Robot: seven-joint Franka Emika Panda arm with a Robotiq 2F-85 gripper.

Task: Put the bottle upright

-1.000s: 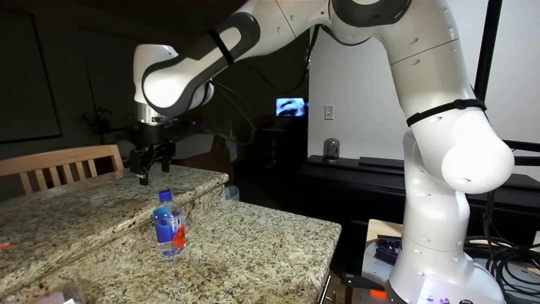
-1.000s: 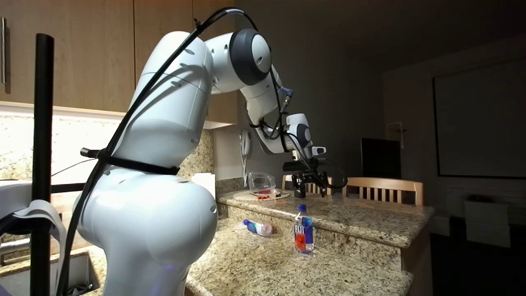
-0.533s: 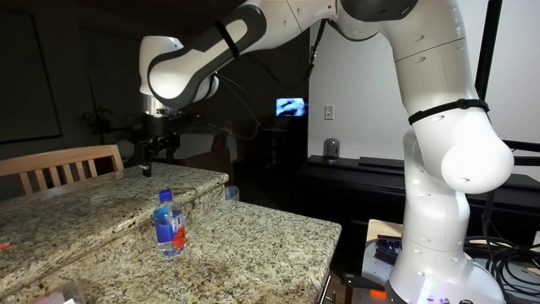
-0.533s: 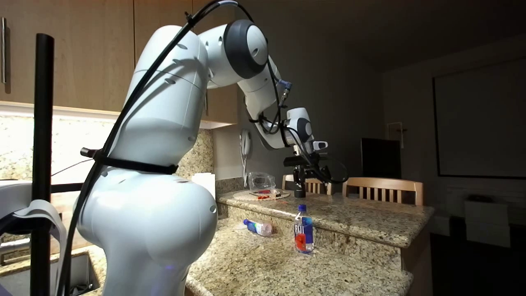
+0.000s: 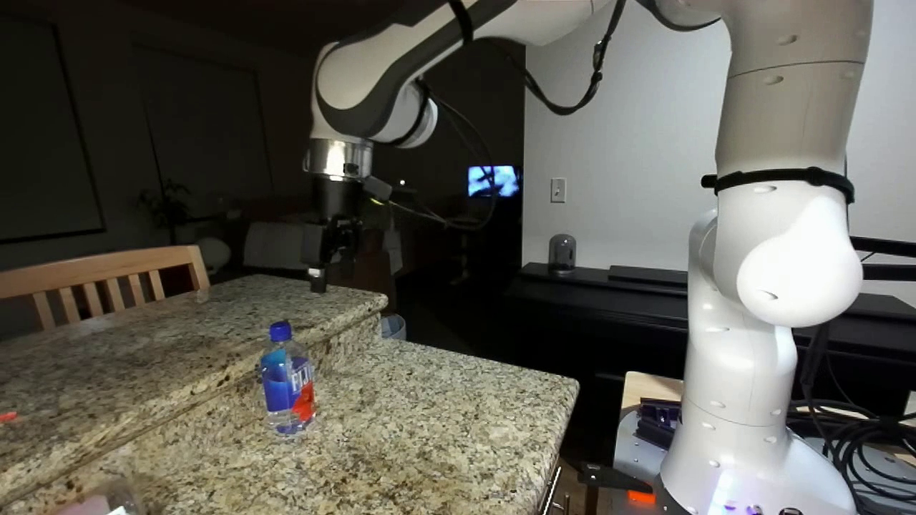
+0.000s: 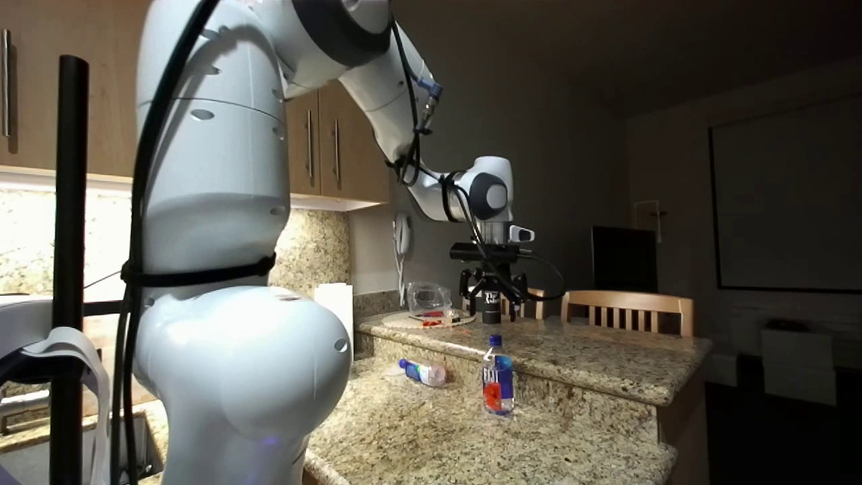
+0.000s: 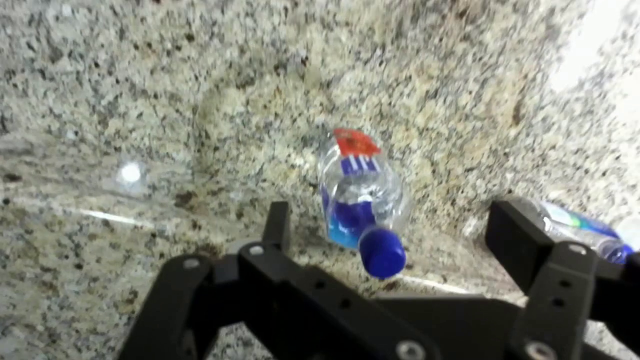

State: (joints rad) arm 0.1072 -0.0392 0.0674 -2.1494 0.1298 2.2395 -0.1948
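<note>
Bottle (image 6: pixel 498 377) upright on the lower counter (image 5: pixel 444 429), near the edge of the raised ledge (image 5: pixel 143 350), unmoved this past second; gripper (image 7: pixel 390 220) above, drawn back toward the counter's outer edge, jaws apart, nothing held; uprighting, I judge, is done; another bottle (image 6: pixel 422 372), farther along, lies sideways.

Granite counter (image 5: pixel 444 429): in an exterior view, seen from somewhat above, facing the light switch (image 5: pixel 558 190), my arm (image 5: pixel 365 75) crossing sideways.
Wooden chair (image 6: pixel 626 300): faced in an exterior view from close behind my arm, which fills the left foreground.
My gripper (image 7: pixel 392 227): wrist view looks down past it, nearest to the Fiji bottle (image 7: pixel 360 200).
Fiji bottle: in all three views; both exterior views share the raised ledge (image 6: pixel 579 347).
</note>
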